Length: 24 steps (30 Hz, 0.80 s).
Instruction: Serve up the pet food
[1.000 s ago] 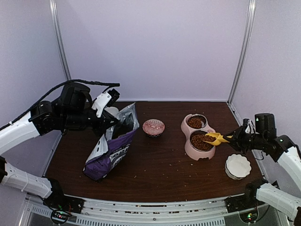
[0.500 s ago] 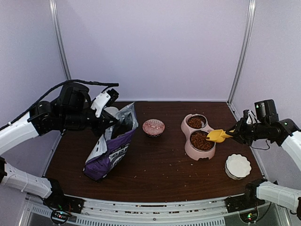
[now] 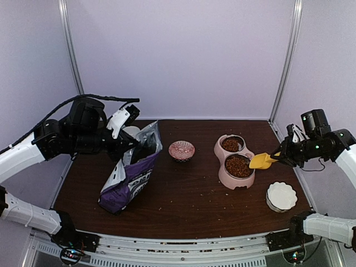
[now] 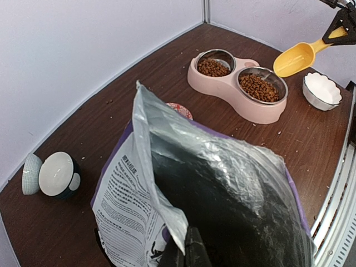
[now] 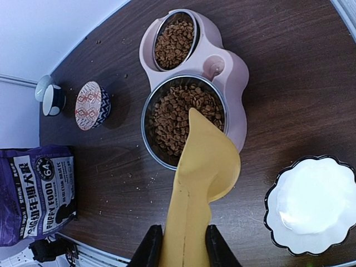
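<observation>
Pet food [image 3: 238, 166] fills both steel bowls of the pink double feeder [image 3: 222, 176]; the right wrist view shows the brown kibble [image 5: 178, 119] heaped in the near bowl. My right gripper [image 5: 184, 245] is shut on the handle of a yellow scoop [image 5: 203, 178], held in the air over the feeder's right edge [image 3: 260, 161]. The scoop [image 4: 297, 54] looks empty in the left wrist view. My left gripper [image 4: 186, 250] is shut on the rim of the open purple food bag [image 4: 222, 183], which leans upright at the left [image 3: 130, 178]. The bag's inside is dark.
A small patterned bowl [image 3: 182, 149] sits mid-table between bag and feeder. A white scalloped dish [image 3: 281, 196] lies near the right front, below the scoop. A white and dark cup [image 4: 55, 174] lies at the back left. Loose crumbs dot the dark tabletop.
My right gripper has lifted, raising the scoop. The left arm and the bag have stayed put.
</observation>
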Each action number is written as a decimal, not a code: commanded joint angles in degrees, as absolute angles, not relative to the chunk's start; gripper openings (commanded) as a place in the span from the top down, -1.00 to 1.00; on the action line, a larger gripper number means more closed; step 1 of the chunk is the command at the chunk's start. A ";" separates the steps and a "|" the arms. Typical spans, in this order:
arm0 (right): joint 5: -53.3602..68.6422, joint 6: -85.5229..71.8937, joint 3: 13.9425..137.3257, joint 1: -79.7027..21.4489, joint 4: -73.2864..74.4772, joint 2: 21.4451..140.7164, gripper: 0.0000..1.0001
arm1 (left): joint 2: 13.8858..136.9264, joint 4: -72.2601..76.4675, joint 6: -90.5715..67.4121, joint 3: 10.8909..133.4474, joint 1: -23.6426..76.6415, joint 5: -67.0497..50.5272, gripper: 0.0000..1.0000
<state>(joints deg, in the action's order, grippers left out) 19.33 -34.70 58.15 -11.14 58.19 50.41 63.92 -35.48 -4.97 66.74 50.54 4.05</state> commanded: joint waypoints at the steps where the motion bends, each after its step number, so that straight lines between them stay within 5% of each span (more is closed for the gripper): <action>1: 24.99 -33.16 60.88 -12.50 53.57 49.28 0.75 | 63.06 -33.73 -4.31 66.36 50.10 3.16 1.00; 12: 28.87 -53.07 55.10 -38.53 19.12 47.13 0.73 | 64.84 -33.65 -1.15 66.53 50.18 -5.73 1.00; 24: 21.40 -47.72 66.25 -59.21 18.69 59.59 0.73 | 66.88 -33.57 1.05 66.34 53.95 -10.29 1.00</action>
